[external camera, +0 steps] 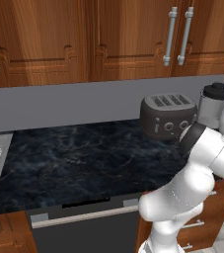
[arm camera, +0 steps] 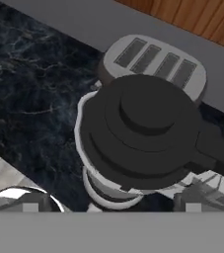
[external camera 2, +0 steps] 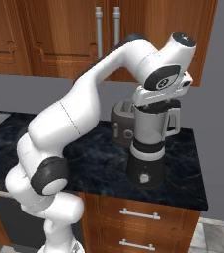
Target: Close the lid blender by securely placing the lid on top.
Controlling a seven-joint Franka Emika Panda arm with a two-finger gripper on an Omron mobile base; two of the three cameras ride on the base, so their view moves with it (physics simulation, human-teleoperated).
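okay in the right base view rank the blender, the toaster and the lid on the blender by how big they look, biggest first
1. blender, tallest and nearest the camera.
2. toaster, partly hidden behind the blender, so its rank is unsure.
3. lid, a thin dark cap under the hand.

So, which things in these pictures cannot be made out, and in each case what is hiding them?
- Whether the lid sits fully down on the blender: in the right base view the robot's hand covers the jar's top.
- Blender base: in the left base view the arm hides it.
- Toaster: in the right base view the blender hides most of it.
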